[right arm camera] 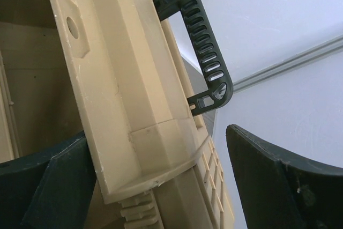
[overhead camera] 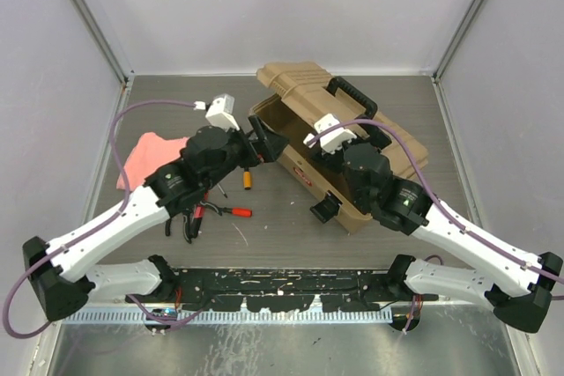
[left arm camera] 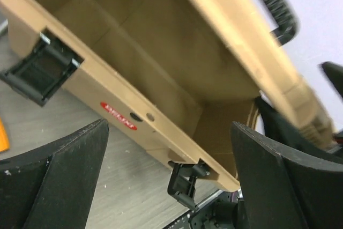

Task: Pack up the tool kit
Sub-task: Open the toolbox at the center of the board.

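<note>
Two grippers observed, both at the tool kit's case [overhead camera: 280, 121], which sits open on the table [overhead camera: 291, 235], just off centre toward 2 o'clock in the overhead view. The lid [overhead camera: 295, 81] stands raised at the case's 12 o'clock side, with the black handle [right arm camera: 209, 63] on it.

Left gripper [left arm camera: 169, 126]: jaws wide apart, nothing between them. It hangs at the case's 9 o'clock end and faces the tan interior. Its camera shows the front wall with the red label [left arm camera: 118, 123] and two black latches [left arm camera: 40, 71], both hanging open.

Right gripper [right arm camera: 155, 132]: jaws spread wide over the case, with the lid's rim between the fingers, closer to the left one. Contact with that finger cannot be confirmed from this angle.

Tools outside the case, toward its 8 o'clock: an orange-handled screwdriver [overhead camera: 249, 180] and red-handled pliers [overhead camera: 233, 211] lie on the table. Dark-handled items [overhead camera: 189, 220] sit partly under the left arm and are too hidden to identify. A pink cloth [overhead camera: 145, 158] lies at 9 o'clock.
</note>
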